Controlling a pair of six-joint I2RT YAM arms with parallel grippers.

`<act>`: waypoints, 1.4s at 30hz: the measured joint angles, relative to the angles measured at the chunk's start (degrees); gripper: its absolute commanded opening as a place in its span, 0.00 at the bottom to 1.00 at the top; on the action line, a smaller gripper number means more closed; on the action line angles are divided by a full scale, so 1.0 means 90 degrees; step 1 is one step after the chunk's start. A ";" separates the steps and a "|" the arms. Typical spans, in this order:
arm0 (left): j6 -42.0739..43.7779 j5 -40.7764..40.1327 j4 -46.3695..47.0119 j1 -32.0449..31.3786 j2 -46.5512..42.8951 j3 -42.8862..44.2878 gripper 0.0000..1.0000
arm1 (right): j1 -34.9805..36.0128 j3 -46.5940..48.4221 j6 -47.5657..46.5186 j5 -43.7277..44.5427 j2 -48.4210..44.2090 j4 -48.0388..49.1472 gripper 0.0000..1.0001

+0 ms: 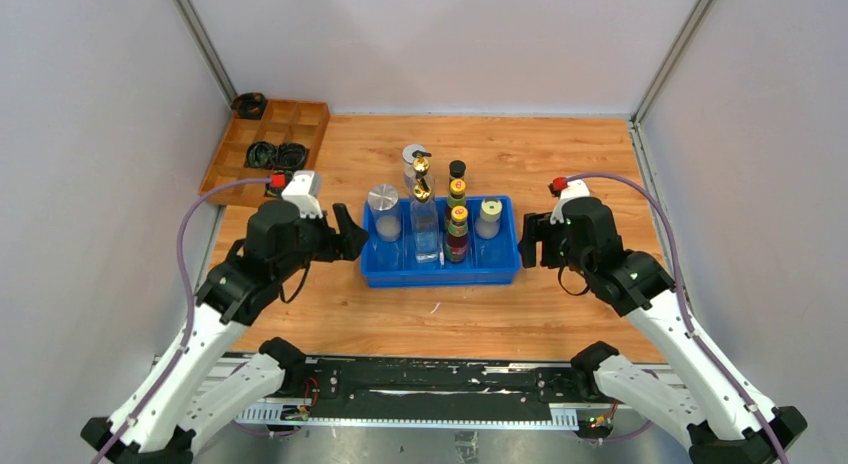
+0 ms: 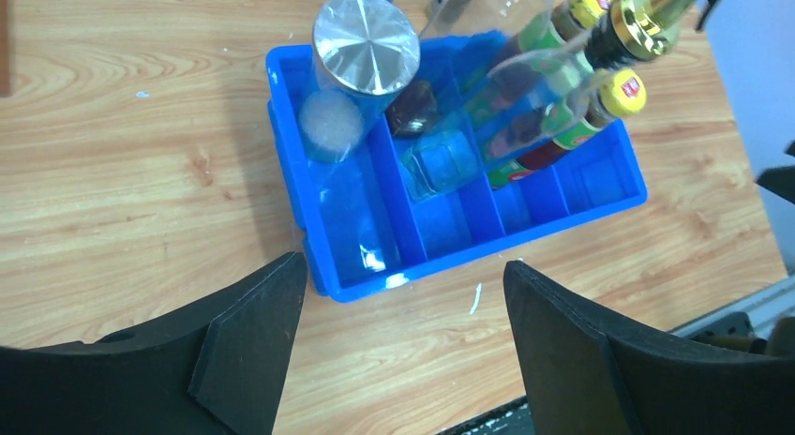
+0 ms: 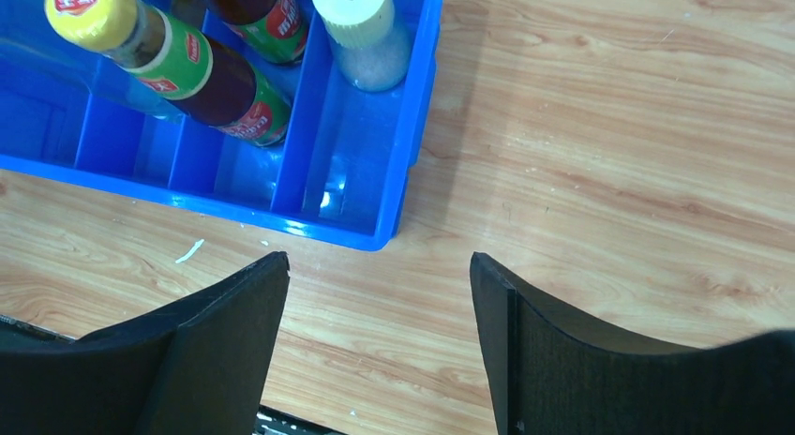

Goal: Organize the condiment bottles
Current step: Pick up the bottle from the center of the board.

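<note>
A blue divided bin (image 1: 440, 274) sits mid-table. In it stand a silver-lidded jar (image 1: 383, 209), two tall clear gold-spouted bottles (image 1: 423, 219), two dark yellow-capped sauce bottles (image 1: 458, 232) (image 1: 457, 190) and a cream-lidded jar (image 1: 488, 216). Another silver-lidded jar (image 1: 411, 156) and a small black-capped bottle (image 1: 457, 169) stand at the bin's far edge. My left gripper (image 1: 352, 234) is open and empty at the bin's left end; its wrist view shows the bin (image 2: 328, 224), the jar (image 2: 366, 46) and one spout (image 2: 637, 27). My right gripper (image 1: 527, 242) is open and empty at the right end, beside the bin's edge (image 3: 412, 163) and near the cream-lidded jar (image 3: 354, 11).
A wooden divided tray (image 1: 302, 112) with black coiled rings (image 1: 278, 154) lies at the back left. Grey walls enclose the table on three sides. A small white scrap (image 1: 435, 307) lies in front of the bin.
</note>
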 measured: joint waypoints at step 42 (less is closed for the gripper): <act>0.1841 0.0056 0.0571 0.0517 0.7827 0.5394 0.84 | -0.1734 0.2232 -0.0282 -0.1270 0.3740 0.0350 0.68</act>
